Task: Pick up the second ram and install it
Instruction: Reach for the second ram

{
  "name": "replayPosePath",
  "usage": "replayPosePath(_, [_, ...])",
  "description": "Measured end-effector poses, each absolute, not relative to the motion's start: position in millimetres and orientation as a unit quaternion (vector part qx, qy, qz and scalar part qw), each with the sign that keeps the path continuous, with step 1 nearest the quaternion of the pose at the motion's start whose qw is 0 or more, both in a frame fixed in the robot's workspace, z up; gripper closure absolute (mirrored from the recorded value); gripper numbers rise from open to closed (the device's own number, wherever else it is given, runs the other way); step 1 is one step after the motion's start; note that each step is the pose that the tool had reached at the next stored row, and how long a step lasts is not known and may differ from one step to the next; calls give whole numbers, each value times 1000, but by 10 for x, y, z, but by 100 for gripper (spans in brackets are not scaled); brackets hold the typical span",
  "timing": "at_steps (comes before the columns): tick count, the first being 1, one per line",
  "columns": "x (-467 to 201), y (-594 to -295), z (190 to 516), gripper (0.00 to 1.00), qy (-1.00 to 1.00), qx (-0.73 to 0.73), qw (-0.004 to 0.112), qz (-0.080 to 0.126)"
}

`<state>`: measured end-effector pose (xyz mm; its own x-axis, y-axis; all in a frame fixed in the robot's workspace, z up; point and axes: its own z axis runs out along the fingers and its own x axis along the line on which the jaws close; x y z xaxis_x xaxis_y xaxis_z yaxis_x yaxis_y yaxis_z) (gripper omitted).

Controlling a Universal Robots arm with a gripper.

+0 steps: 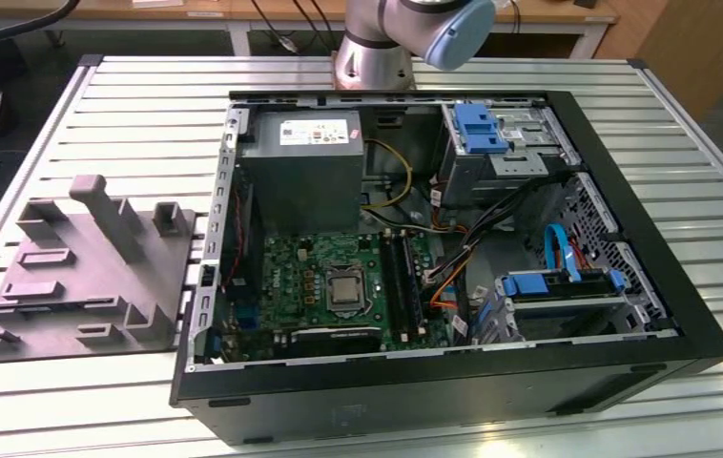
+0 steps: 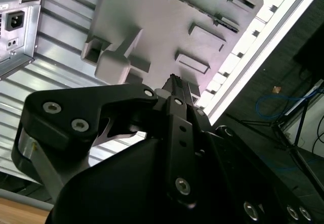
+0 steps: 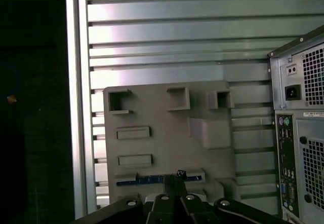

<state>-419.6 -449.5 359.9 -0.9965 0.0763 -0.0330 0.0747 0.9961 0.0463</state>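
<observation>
Right now the gripper [image 3: 178, 175] hangs over the grey tray [image 3: 162, 133], and its jaws are pressed together with nothing between them. In the second wrist view the two fingertips [image 2: 175, 82] meet in a narrow point, and the tray [image 2: 167, 11] lies beyond them, apart from the tips.

The second ram [image 3: 142, 181] stands on its long edge in a long slot of the tray, on the side of the tray nearest the gripper. It shows as a thin blue strip running lengthwise along the slot. In the first wrist view the closed tips sit in front of this strip, past its middle, so most of the strip runs out to one side of them and a short piece to the other. The tips cover a small part of it. From this view I cannot tell how high the jaws are above the stick.

In the exterior view the tray [image 1: 82, 277] rests on the slatted metal table [image 1: 145, 105], just to the exterior view's left of the open computer case [image 1: 464, 372]. The case lies on its side with the green motherboard [image 1: 311, 277] facing up. The arm [image 1: 387, 38] rises at the far edge of the table, behind the case. In the first wrist view the back panel of the case [image 3: 298, 133] stands beside the tray.
</observation>
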Motion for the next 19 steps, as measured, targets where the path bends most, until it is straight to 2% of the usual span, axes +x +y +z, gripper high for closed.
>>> replayPosePath(19, [-4244,-4673,3433,90,999,38,17,23])
